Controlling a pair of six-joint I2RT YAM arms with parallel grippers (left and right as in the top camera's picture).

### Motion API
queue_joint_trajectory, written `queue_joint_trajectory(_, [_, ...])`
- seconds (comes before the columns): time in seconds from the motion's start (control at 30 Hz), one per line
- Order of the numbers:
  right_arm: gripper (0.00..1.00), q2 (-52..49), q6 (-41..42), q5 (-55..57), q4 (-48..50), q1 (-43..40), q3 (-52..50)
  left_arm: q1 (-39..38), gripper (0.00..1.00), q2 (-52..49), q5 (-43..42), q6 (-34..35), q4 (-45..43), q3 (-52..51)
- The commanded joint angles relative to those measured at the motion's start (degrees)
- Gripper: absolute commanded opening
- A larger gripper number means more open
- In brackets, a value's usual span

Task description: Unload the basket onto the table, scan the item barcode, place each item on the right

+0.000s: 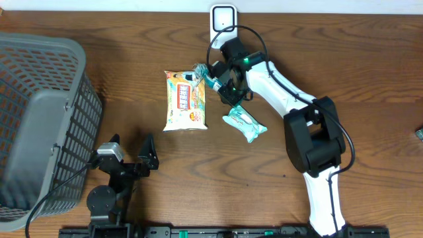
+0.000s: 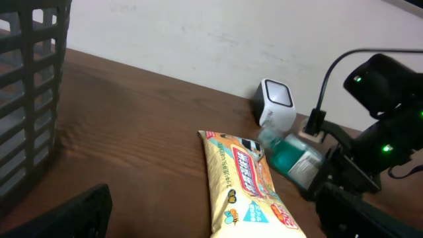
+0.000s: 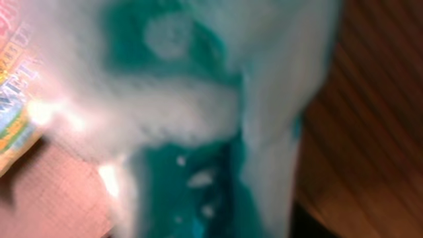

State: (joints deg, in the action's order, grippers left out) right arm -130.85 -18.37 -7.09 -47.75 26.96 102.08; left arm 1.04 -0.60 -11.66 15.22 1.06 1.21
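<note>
Even, bright light falls from above on the desk (image 1: pixel 370 59) in the overhead view, which is sharp throughout. The wood carries a mild sheen, the basket (image 1: pixel 39 99) throws a soft shadow beside it, and the white arm (image 1: pixel 277 86) is close to washed out. A green lamp (image 1: pixel 246 61) glows on the right tool (image 1: pixel 217 78). The left wrist view is dimmer and slightly soft, with a dark, blurred finger (image 2: pixel 76 215) of the left tool (image 1: pixel 130 153) at lower left. The right wrist view is wholly out of focus: the teal packet (image 3: pixel 198 172) fills it, with white glare at upper left.
</note>
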Motion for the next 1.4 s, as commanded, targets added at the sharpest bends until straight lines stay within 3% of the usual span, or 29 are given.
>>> queue_joint_trajectory(0.0, [0.58,-0.1,3.1,4.5,0.0,0.4,0.9,0.2,0.98,0.4,-0.7,0.1,1.7,-1.0])
queue_joint_trajectory(0.17, [0.75,0.9,3.8,5.2,-7.2,0.3,6.2,0.2,0.98,0.4,-0.7,0.1,1.7,-1.0])
queue_joint_trajectory(0.33, [0.71,1.5,4.6,4.8,-11.7,0.1,8.2,0.2,0.98,0.4,-0.7,0.1,1.7,-1.0])
queue_joint_trajectory(0.53, [0.71,-0.2,3.1,2.0,-9.1,0.1,6.0,0.2,0.98,0.4,-0.7,0.1,1.7,-1.0])
queue_joint_trajectory(0.7, [0.47,-2.9,3.4,2.0,-7.1,-0.2,4.3,0.2,0.98,0.4,-0.7,0.1,1.7,-1.0])
queue_joint_trajectory(0.97, [0.25,-7.1,3.5,-0.7,-7.9,-0.5,4.2,0.2,0.98,0.4,-0.7,0.1,1.7,-1.0])
queue_joint_trajectory(1.1, [0.01,-8.1,3.6,-2.1,-8.0,-0.5,4.2,0.2,0.98,0.4,-0.7,0.1,1.7,-1.0])
queue_joint_trajectory(1.37, [0.01,-4.7,2.8,-9.1,-11.3,-1.8,4.9,0.2,0.98,0.4,-0.7,0.1,1.7,-1.0])
